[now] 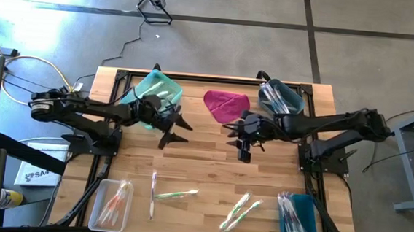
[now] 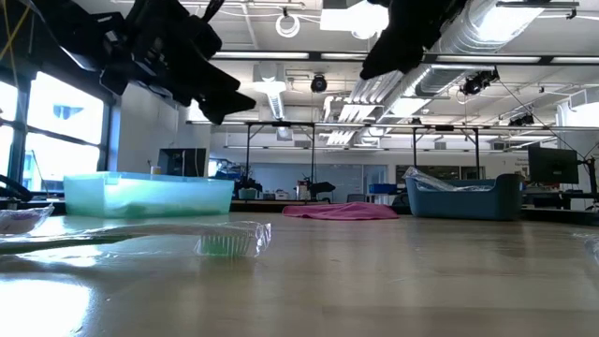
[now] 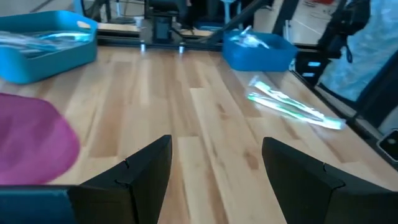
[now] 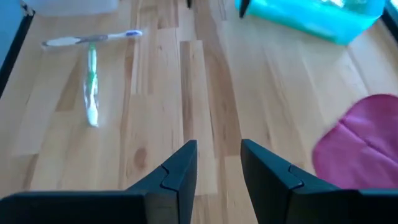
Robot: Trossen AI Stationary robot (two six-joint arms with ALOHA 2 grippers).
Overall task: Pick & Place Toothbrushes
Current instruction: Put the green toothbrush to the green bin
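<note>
**Both claws empty above the surface**

While no toothbrush is held, the left claw [image 1: 179,127] is a little over half open and the right claw [image 1: 244,149] is partly open, both poised clear of the surface [image 1: 204,163]. Loose toothbrushes [image 1: 175,194] are left near the front edge; one is laid crosswise, one [image 1: 152,194] front-to-back.

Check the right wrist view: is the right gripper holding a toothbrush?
No. The right gripper has only bare table between its fingers; the toothbrushes lie farther off.
</note>
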